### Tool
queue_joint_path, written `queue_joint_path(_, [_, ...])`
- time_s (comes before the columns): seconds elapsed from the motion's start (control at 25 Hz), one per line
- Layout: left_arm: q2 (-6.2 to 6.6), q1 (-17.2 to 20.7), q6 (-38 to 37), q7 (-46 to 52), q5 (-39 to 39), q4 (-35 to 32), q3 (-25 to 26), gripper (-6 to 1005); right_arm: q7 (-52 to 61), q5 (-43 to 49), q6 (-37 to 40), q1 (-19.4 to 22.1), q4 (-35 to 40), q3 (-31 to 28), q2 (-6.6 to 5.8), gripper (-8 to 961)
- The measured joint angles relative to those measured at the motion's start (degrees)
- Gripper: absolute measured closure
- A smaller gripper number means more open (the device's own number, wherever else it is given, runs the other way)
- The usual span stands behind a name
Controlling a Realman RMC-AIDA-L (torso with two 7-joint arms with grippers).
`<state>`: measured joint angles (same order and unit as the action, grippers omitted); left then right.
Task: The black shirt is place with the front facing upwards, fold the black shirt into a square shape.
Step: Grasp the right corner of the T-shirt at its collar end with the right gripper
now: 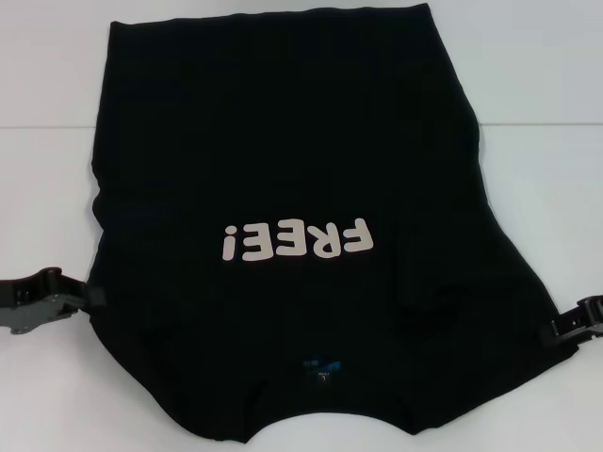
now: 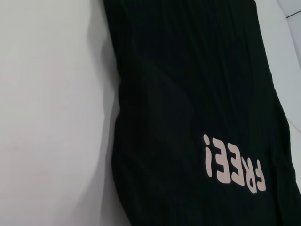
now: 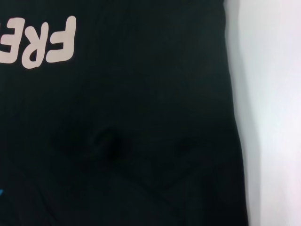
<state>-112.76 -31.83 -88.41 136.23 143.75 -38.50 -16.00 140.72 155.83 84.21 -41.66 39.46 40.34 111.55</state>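
nearest the head camera is the neck end of the black shirt (image 1: 283,169), where a small blue neck label (image 1: 323,365) sits just inside the collar at the lower edge of the view. the garment lies flat, front up, on the white tabletop (image 1: 47,141), and fills most of the middle of it. its long axis runs straight away from the robot: collar close to the body, hem at the far side. the pale "free!" lettering (image 1: 297,241) lies across the chest, at right angles to that axis, and reads upside down from the head view, its tops pointing toward the collar. the sides have a loose, uneven outline, wider near the shoulders and narrower toward the hem, with a soft crease on the robot's right of the chest.

the left tool (image 1: 87,299) is raised a little above the tabletop at the shirt's left shoulder edge, its tip touching or just under the cloth; whether it is open or closed on the fabric cannot be told. the right tool (image 1: 556,331) sits at the opposite shoulder edge, also against the cloth, and its state cannot be told either.

the left wrist view shows the shirt's left side edge against bare tabletop and the lettering; the right wrist view shows the right side edge, part of the lettering and a puckered fold.
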Motion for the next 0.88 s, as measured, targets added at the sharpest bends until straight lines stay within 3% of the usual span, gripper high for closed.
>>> queue_joint_path(0.2, [0.00, 0.0, 0.1, 0.0, 0.0, 0.0, 0.0, 996, 0.0, -0.1, -0.4, -0.1, -0.3, 0.2, 0.51, 403])
queue_joint_path(0.56, [0.00, -0.2, 0.3, 0.0, -0.1, 0.0, 0.0, 996, -0.1, -0.6, -0.5, -1.6, -0.4, 0.2, 2.54, 404])
queue_joint_path(0.88, [0.00, -0.2, 0.4, 0.0, -0.1, 0.0, 0.0, 996, 0.4, -0.9, -0.2, -2.2, -0.1, -0.3, 2.67, 408])
